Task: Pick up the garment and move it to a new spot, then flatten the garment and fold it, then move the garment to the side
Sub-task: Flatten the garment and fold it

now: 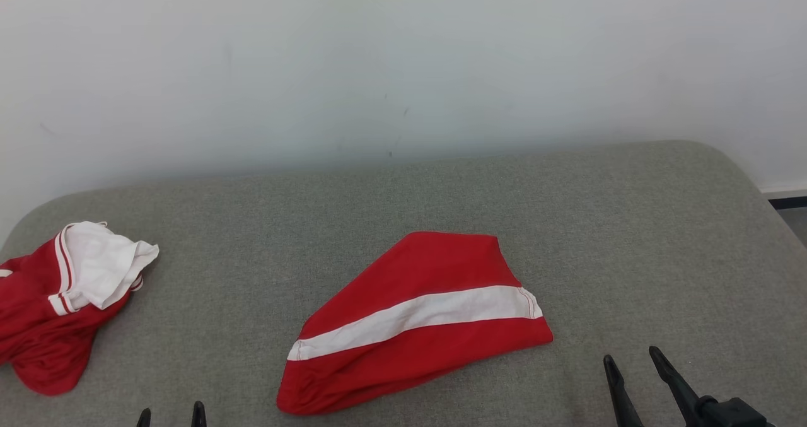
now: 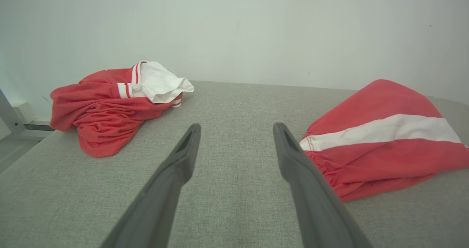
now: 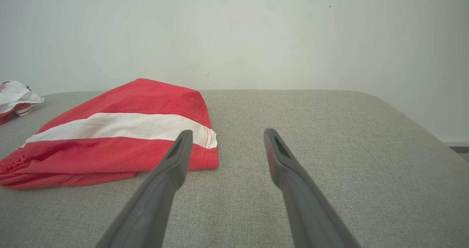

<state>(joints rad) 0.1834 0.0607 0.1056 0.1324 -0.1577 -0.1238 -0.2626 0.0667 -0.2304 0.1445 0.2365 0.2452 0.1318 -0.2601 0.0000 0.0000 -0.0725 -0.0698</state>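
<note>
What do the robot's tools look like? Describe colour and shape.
The left tool and right tool each have two long, dark grey fingers tapering to narrow tips, with a slim recess near each tip. The right tool's fingers join a black base.

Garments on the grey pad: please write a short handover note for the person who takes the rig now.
Left gripper: open, empty, at the near edge.
Right gripper: open, empty, near right.
Striped garment: folded flat, mid pad.
Crumpled garment: a heap at the left end.
Done: the striped one looks folded.
Left: probably move it aside; the heap is not yet flattened.
</note>
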